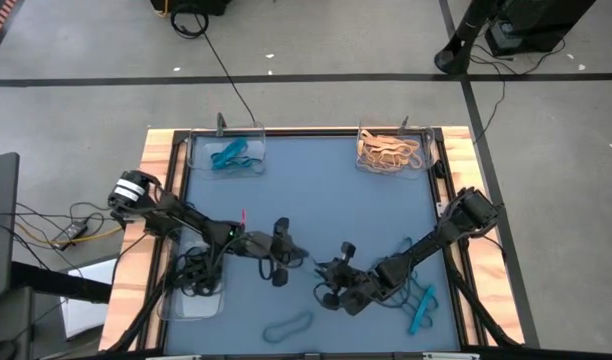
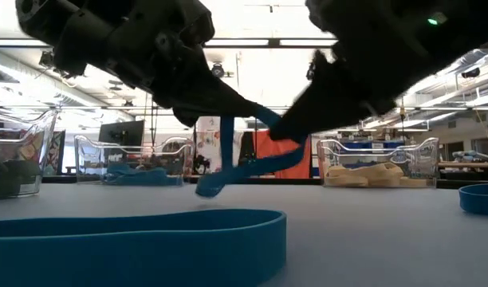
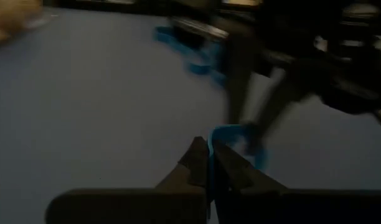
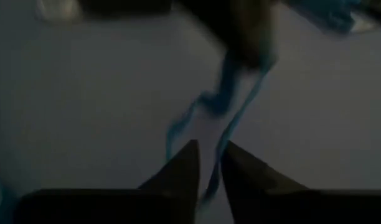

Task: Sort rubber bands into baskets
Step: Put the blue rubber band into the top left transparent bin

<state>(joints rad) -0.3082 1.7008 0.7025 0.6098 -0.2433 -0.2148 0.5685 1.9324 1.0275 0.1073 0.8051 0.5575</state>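
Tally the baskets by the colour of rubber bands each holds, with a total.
Basket of teal-blue rubber bands: 1
Basket of tan rubber bands: 1
Basket of black rubber bands: 1
Total: 3 baskets

In the low view both grippers' fingertips show at the teal band (image 2: 244, 163), and motion blur smears both wrist views.

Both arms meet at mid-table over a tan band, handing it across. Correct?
Not quite: the band strung between the left gripper and the right gripper is teal-blue, not tan, as the low view shows. The rest holds.
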